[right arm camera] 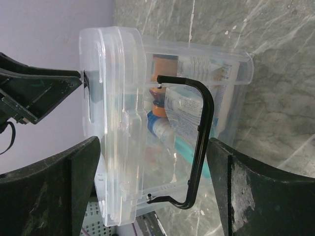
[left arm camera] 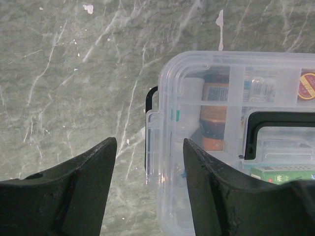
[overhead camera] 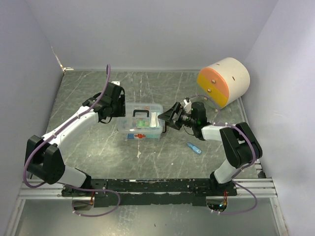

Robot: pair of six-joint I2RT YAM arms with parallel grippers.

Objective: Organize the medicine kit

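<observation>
The medicine kit (overhead camera: 133, 129) is a clear box with a clear lid, a black handle (overhead camera: 141, 114) and red and blue front marks, standing mid-table. My left gripper (overhead camera: 118, 114) is at its left end. In the left wrist view the jaws (left arm camera: 150, 157) stand apart with the kit's (left arm camera: 231, 78) corner and end latch between them, the left finger clear of it. My right gripper (overhead camera: 166, 119) is at the right end, open wide. Its fingers (right arm camera: 152, 167) straddle the lid's (right arm camera: 118, 98) edge and the handle (right arm camera: 206, 123). Bottles and packets show through the walls.
A large cream cylinder with an orange face (overhead camera: 224, 81) stands at the back right by the wall. A small blue tube (overhead camera: 194, 148) lies on the table in front of the right arm. White walls close in the left, back and right sides.
</observation>
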